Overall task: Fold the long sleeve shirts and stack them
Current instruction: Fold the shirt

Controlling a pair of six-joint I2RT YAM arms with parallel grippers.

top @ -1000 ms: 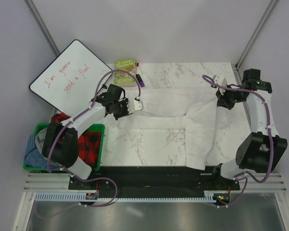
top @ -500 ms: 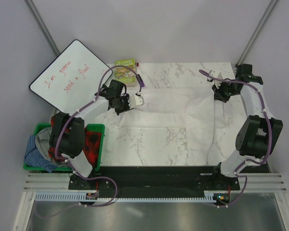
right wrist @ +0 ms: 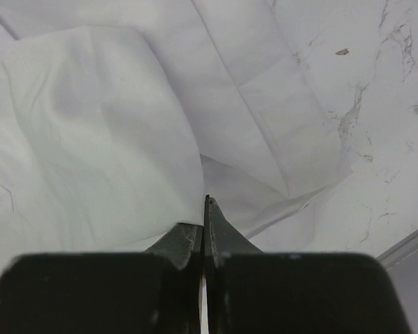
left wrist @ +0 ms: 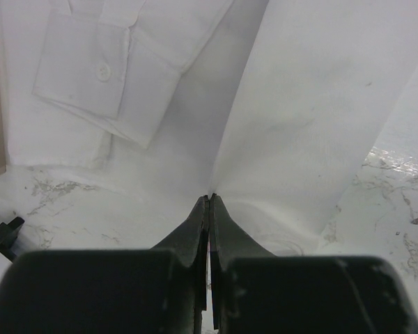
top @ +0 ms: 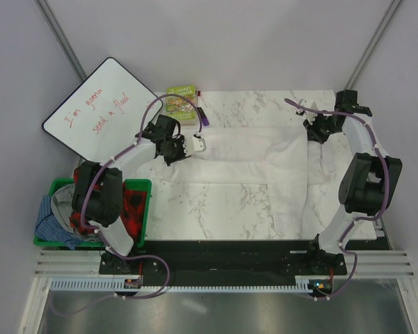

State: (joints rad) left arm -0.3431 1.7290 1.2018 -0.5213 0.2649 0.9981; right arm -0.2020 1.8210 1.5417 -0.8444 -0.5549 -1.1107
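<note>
**The shirt pinched at both ends**

Your left claw was clamped shut on a fold of the shirt. A buttoned cuff lay ahead of it, to its left. Your right claw was closed on the opposite edge, with cloth bunched just beyond its tips. Between them the shirt stretched across the table. A green book lay beyond the left claw.

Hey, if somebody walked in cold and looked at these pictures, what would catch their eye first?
The big white shirt spread across the marble table, with the left arm's fingers and the right arm's fingers shut on it at either end. Next, the whiteboard with red handwriting at the far left, and the green bin of crumpled clothes below it.
</note>
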